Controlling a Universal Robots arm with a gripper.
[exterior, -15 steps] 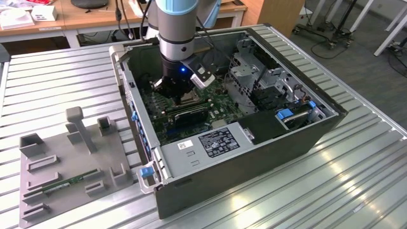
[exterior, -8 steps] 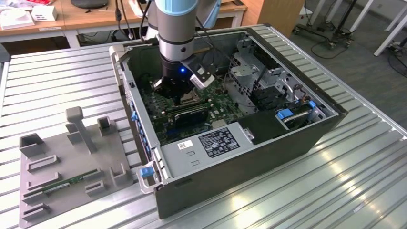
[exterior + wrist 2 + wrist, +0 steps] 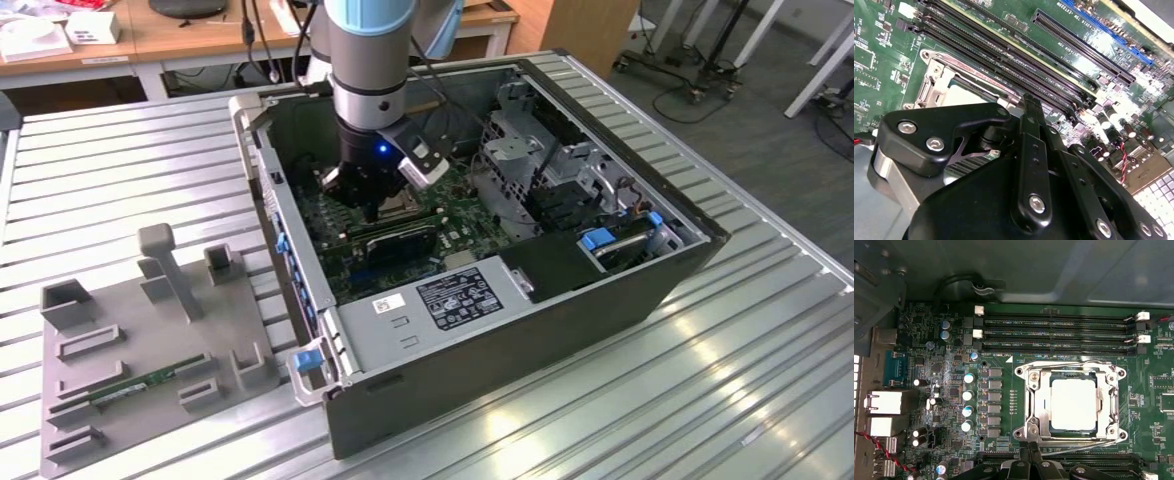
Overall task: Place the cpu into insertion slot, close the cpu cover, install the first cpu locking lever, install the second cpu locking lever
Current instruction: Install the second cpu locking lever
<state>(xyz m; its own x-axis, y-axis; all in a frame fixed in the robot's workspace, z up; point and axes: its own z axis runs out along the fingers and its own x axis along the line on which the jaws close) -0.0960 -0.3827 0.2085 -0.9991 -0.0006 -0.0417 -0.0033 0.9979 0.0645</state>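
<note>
Fingers (image 3: 1029,460) pressed together, empty; arm vertical above cpu cover (image 3: 1072,404), cpu (image 3: 1074,405) seated.

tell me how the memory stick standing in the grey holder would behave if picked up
The memory stick is a thin, long green board, so probably light and fairly stiff. It stands on edge in the grey holder, so likely easy to grip, and its exposed components look fragile.
</note>
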